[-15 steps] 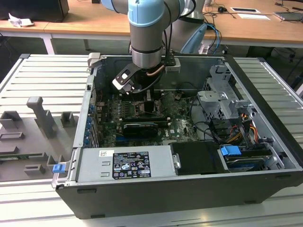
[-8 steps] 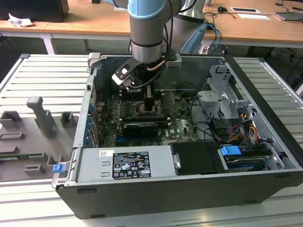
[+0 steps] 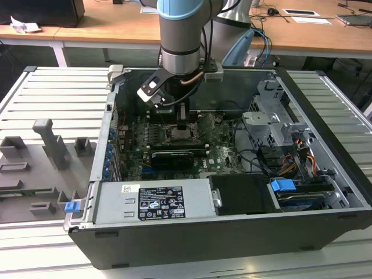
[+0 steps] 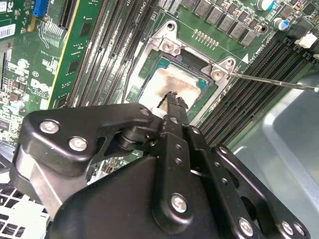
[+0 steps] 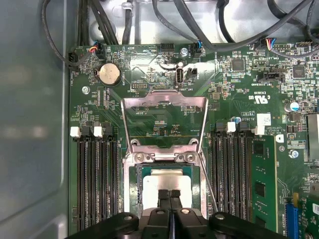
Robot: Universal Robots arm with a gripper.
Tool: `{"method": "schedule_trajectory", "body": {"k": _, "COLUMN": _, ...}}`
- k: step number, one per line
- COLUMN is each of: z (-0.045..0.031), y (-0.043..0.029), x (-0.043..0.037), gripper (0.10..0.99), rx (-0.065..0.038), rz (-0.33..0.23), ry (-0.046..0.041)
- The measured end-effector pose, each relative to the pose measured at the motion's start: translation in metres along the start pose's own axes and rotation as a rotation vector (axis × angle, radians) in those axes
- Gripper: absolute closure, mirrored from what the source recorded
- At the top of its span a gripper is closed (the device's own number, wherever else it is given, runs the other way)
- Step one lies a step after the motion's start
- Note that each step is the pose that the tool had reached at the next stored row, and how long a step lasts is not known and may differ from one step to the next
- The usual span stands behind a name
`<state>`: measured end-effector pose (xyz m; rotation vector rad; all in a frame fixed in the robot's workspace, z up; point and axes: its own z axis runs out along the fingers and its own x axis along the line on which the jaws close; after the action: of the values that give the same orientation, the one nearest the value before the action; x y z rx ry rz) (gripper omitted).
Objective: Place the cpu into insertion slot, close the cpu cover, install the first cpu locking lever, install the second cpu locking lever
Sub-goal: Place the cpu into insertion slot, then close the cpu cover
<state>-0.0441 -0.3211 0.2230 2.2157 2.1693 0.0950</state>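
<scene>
Cpu just beneath gripper

around the insertion slot: memory slots on 2 sides, open cpu cover, thin lever rod

You have the cpu, a flat square chip with a pale silver top and a green edge, lying level inside the insertion slot, the silver-rimmed square socket on the green board. The cpu cover, a thin silver frame with a large central cutout, is swung open at the socket's edge and clear of the chip, with the board showing through its opening. Beside the socket, a thin wire locking lever stands unlatched, slanting out past the rim.
</scene>
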Motion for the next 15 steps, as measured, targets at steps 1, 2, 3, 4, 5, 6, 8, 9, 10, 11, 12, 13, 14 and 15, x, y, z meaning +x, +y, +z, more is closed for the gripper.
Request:
{"method": "schedule_trajectory", "body": {"k": 1, "z": -0.0006, "y": 0.0001, "x": 0.0000, "gripper": 0.980, "rx": 0.000, "rz": 0.000, "ry": 0.0000}}
{"method": "schedule_trajectory", "body": {"k": 2, "z": -0.0012, "y": 0.0001, "x": 0.0000, "gripper": 0.980, "rx": 0.000, "rz": 0.000, "ry": 0.0000}}
{"method": "schedule_trajectory", "body": {"k": 3, "z": -0.0023, "y": 0.0002, "x": 0.0000, "gripper": 0.980, "rx": 0.000, "rz": 0.000, "ry": 0.0000}}
{"method": "schedule_trajectory", "body": {"k": 4, "z": -0.0028, "y": 0.0002, "x": 0.0001, "gripper": 0.980, "rx": 0.000, "rz": 0.000, "ry": 0.0001}}
{"method": "schedule_trajectory", "body": {"k": 5, "z": -0.0034, "y": 0.0003, "x": 0.0001, "gripper": 0.980, "rx": 0.000, "rz": 0.000, "ry": 0.0000}}
{"method": "schedule_trajectory", "body": {"k": 6, "z": -0.0044, "y": 0.0003, "x": 0.0001, "gripper": 0.980, "rx": 0.000, "rz": 0.000, "ry": 0.0000}}
{"method": "schedule_trajectory", "body": {"k": 8, "z": -0.0051, "y": 0.0004, "x": 0.0001, "gripper": 0.980, "rx": 0.000, "rz": 0.001, "ry": 0.0001}}
{"method": "schedule_trajectory", "body": {"k": 9, "z": -0.0052, "y": 0.0011, "x": 0.0000, "gripper": 0.980, "rx": 0.000, "rz": 0.002, "ry": -0.0001}}
{"method": "schedule_trajectory", "body": {"k": 10, "z": -0.0050, "y": 0.0032, "x": 0.0000, "gripper": 0.980, "rx": 0.000, "rz": 0.003, "ry": -0.0003}}
{"method": "schedule_trajectory", "body": {"k": 11, "z": -0.0048, "y": 0.0061, "x": 0.0001, "gripper": 0.980, "rx": 0.001, "rz": 0.003, "ry": -0.0002}}
{"method": "schedule_trajectory", "body": {"k": 12, "z": -0.0047, "y": 0.0076, "x": 0.0001, "gripper": 0.980, "rx": 0.002, "rz": 0.004, "ry": -0.0002}}
{"method": "schedule_trajectory", "body": {"k": 13, "z": -0.0044, "y": 0.0120, "x": -0.0001, "gripper": 0.980, "rx": 0.002, "rz": 0.005, "ry": -0.0004}}
{"method": "schedule_trajectory", "body": {"k": 14, "z": -0.0042, "y": 0.0128, "x": -0.0001, "gripper": 0.980, "rx": 0.002, "rz": 0.005, "ry": -0.0004}}
{"method": "schedule_trajectory", "body": {"k": 15, "z": -0.0042, "y": 0.0130, "x": -0.0001, "gripper": 0.980, "rx": 0.002, "rz": 0.006, "ry": -0.0005}}
